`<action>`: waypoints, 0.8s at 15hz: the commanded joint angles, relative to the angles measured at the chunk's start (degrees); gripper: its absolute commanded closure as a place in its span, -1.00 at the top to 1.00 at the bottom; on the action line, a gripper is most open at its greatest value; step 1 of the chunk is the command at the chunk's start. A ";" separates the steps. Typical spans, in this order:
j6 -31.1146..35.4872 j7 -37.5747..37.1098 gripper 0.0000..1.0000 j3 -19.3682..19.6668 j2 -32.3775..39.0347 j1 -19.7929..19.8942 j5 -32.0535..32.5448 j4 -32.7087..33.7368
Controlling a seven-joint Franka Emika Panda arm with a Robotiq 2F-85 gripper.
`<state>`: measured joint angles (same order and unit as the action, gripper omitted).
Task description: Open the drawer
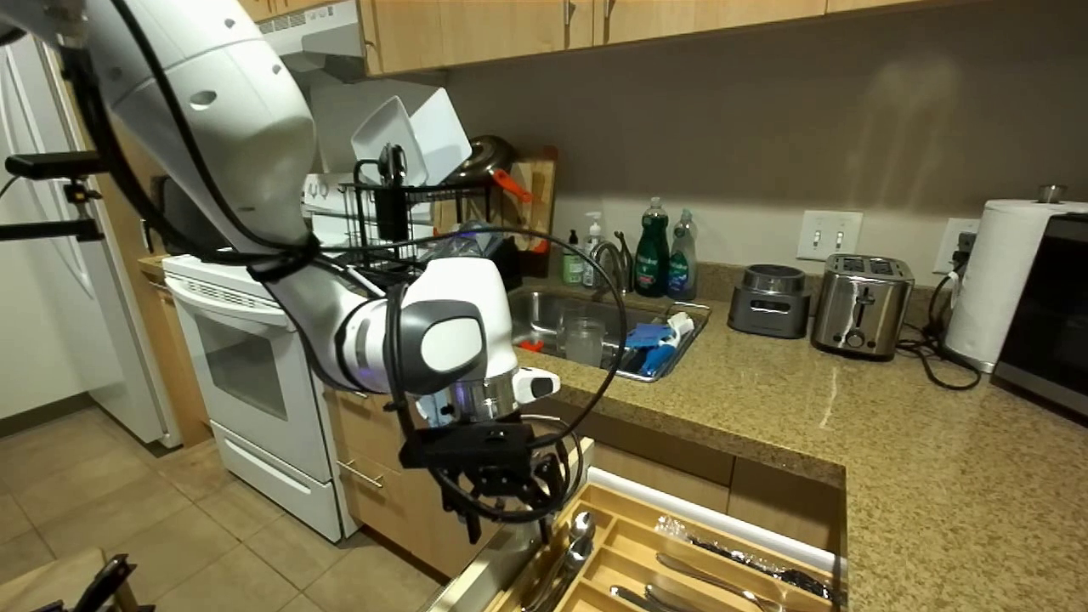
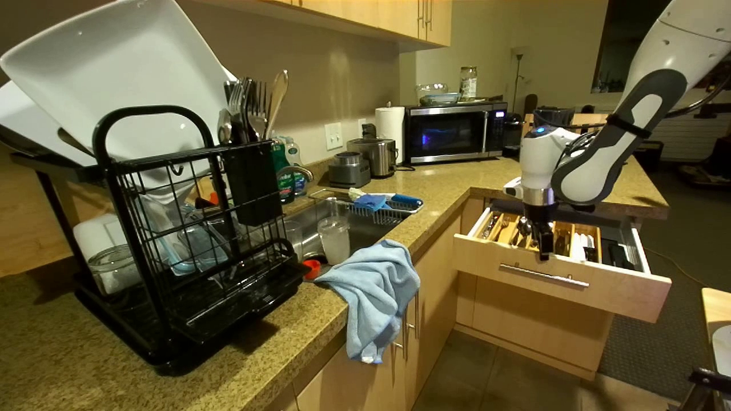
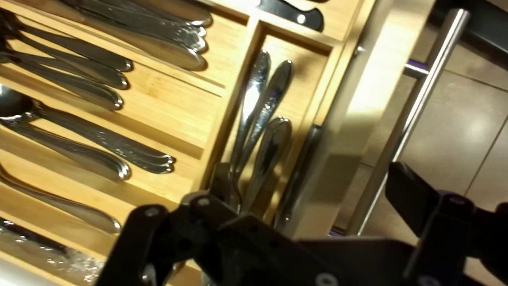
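The light-wood drawer (image 2: 617,295) is pulled well out from under the counter, with its utensil dividers and cutlery exposed. A silver bar handle (image 2: 545,275) runs across its front. My gripper (image 2: 545,248) points down at the drawer's front edge. Its jaws stand wide in the wrist view, one finger (image 3: 412,194) on the handle's outer side, the opposite finger (image 3: 221,176) over the compartment inside. Between them lie the drawer's front edge (image 3: 367,91) and the handle (image 3: 420,99), neither gripped. Whether a finger touches the drawer is unclear. Gripper (image 1: 508,529) also appears above the drawer's near corner.
The granite counter edge (image 2: 451,220) wraps round in a corner beside the drawer. A blue towel (image 2: 377,297) hangs over it by the sink (image 2: 311,240). A black dish rack (image 2: 154,228) stands on the counter. Lower drawers with bar handles (image 1: 361,473) sit behind the gripper.
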<state>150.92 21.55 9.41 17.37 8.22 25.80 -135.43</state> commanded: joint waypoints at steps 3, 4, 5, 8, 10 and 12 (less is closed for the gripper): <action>1.20 -5.44 1.00 4.66 -8.34 -0.15 8.42 -4.39; 1.25 -5.68 1.00 5.00 -9.46 0.14 9.39 -4.80; 1.05 -4.53 1.00 5.06 -10.74 0.64 9.80 -5.24; 1.13 -2.32 1.00 5.07 -14.07 1.76 10.34 -6.57; 1.32 0.00 1.00 4.80 -16.07 2.47 9.55 -7.56; 1.52 4.15 1.00 4.58 -17.96 3.07 7.56 -8.61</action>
<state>151.20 20.12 14.61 3.87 9.60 34.56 -140.62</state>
